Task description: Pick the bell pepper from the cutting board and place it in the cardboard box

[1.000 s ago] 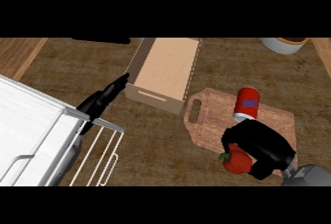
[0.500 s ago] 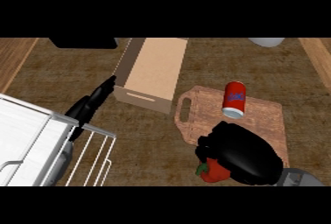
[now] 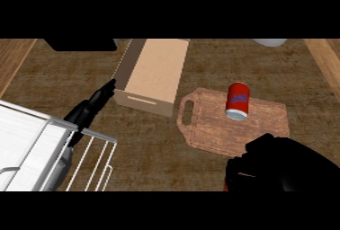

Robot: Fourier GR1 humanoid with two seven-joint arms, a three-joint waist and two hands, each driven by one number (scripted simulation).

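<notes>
My right hand hangs over the near right corner of the wooden cutting board, fingers curled down. Only a thin red sliver of the bell pepper shows at the hand's lower left edge; the rest is hidden under the palm. The open cardboard box lies to the board's upper left, nothing visible inside it. My left hand lies with straight fingers pointing at the box's near left corner, open and holding nothing.
A red can lies on the board's far part. A white dish rack with wire bars fills the lower left. A grey bowl sits at the top right edge, a dark object at the top left.
My right hand looks larger and sits further right and lower in the view. The pepper, plainly visible under it before, is now almost wholly covered. The left hand has kept still.
</notes>
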